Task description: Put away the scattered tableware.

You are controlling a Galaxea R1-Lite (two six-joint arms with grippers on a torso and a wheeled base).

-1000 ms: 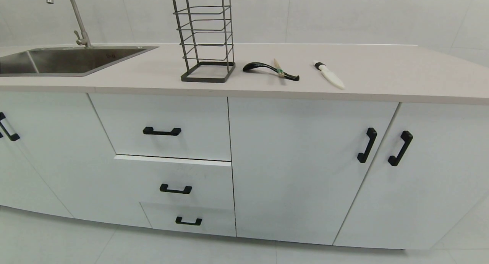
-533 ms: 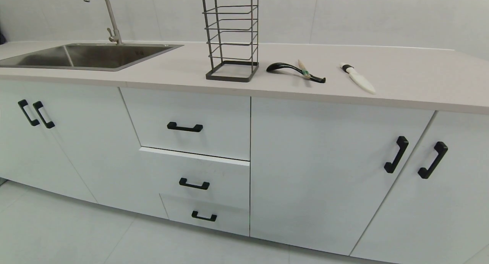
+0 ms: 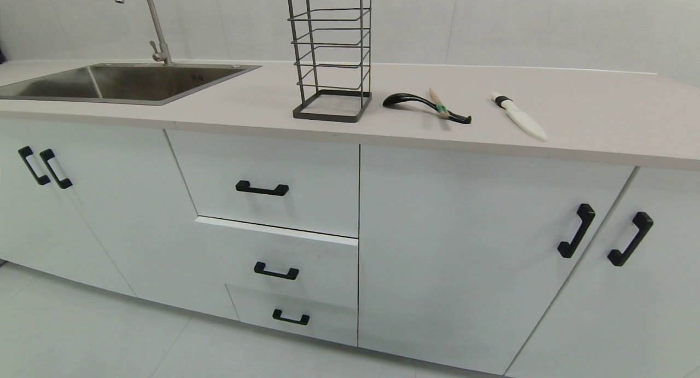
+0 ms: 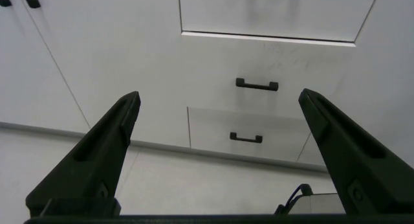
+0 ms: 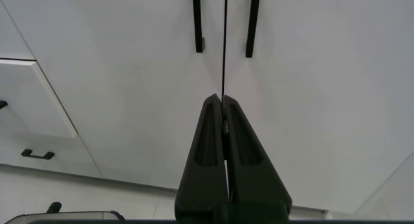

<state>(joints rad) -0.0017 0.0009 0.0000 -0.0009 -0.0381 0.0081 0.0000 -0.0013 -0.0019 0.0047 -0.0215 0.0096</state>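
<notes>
Spoon point(image 3: 415, 101), knife point(image 3: 518, 115) on counter point(image 3: 590, 104). Left gripper point(image 4: 220, 98) jaws wide apart, drawer handle point(image 4: 257, 85) beyond gap. Right gripper point(image 5: 222, 98) jaws pressed together, door seam point(image 5: 224, 43) ahead.

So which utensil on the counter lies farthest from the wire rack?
The white knife with the black band; the black spoon and wooden stick lie closer to the rack.

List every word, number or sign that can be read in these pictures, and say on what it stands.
No text here can be read.
Sink: one small dark mark on its inner back wall, too blurred to read.
Black spoon, white knife, cabinet fronts: no print visible.
</notes>
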